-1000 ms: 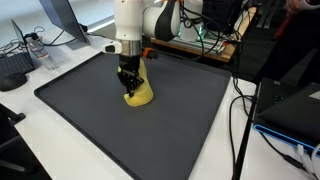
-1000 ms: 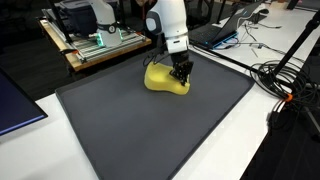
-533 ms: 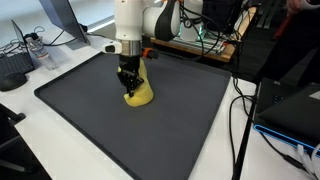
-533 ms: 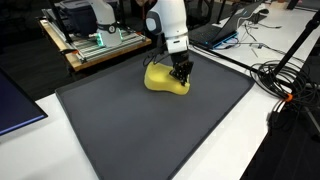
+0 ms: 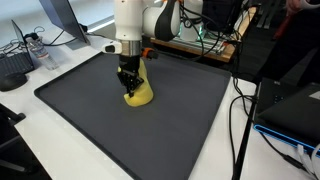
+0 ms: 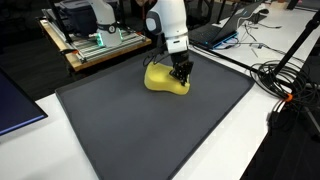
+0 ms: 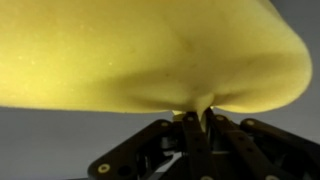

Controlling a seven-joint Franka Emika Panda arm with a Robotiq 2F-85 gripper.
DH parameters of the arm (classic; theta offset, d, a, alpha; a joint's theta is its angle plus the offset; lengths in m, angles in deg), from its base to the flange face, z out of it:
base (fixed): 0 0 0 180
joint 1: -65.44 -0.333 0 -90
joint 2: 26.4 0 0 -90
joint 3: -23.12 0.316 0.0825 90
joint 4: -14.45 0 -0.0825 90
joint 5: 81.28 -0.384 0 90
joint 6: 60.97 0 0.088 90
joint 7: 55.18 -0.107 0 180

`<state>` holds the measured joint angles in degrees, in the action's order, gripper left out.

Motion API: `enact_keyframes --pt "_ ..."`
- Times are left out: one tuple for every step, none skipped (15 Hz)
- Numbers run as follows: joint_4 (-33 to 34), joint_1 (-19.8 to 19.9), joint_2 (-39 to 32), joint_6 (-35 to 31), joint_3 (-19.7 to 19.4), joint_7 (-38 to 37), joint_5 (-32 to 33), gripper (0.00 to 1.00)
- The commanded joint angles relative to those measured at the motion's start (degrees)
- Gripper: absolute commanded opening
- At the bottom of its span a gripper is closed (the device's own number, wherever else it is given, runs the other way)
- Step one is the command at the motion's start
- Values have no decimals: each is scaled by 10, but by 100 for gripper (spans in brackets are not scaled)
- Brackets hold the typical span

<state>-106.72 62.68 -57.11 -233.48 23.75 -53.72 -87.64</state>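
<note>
- Pinching the yellow sponge (image 5: 142, 95), the gripper (image 5: 126, 86) has its two black fingers pressed close together on a small fold of the soft material; nothing else is between them.
- In the wrist view the yellow sponge (image 7: 140, 55) fills most of the picture; the gripper (image 7: 197, 118) nips it at its lower edge, and the surface puckers inward at that spot.
- The yellow sponge sits on a dark grey mat (image 5: 175, 120), in the part nearer the arm's base and away from the mat's edges; its underside seems to touch the mat, though whether the pinched end is raised a little I cannot tell.
- In an exterior view the gripper (image 6: 181, 76) comes down at a slant onto the side of the yellow sponge (image 6: 158, 79) that faces the near right of the mat (image 6: 150, 135); the white arm (image 6: 170, 20) stands upright above it.
- The mat lies on a white table (image 5: 45, 140); a monitor (image 5: 62, 18) stands beyond the mat's corner.
- In an exterior view a wooden cart (image 6: 100, 47) with equipment stands behind the mat; black cables (image 6: 290, 85) trail over the table well apart from the yellow sponge.
</note>
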Motion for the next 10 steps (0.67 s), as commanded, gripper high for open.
enact_keyframes --pt "8 6 -2 8 2 -11 15 2" --pt "8 6 -3 8 2 -11 15 2" --pt "8 5 -3 8 1 -12 15 2" --pt "7 7 -2 3 2 -11 14 2" --pt "8 9 -2 4 4 -9 14 33" --pt "8 6 -2 1 0 -12 15 35" --pt "8 9 -2 2 2 -10 14 41" --pt "9 9 -1 2 1 -10 14 47" --pt "9 11 0 4 2 -9 14 55" --pt "9 12 1 6 3 -7 15 62"
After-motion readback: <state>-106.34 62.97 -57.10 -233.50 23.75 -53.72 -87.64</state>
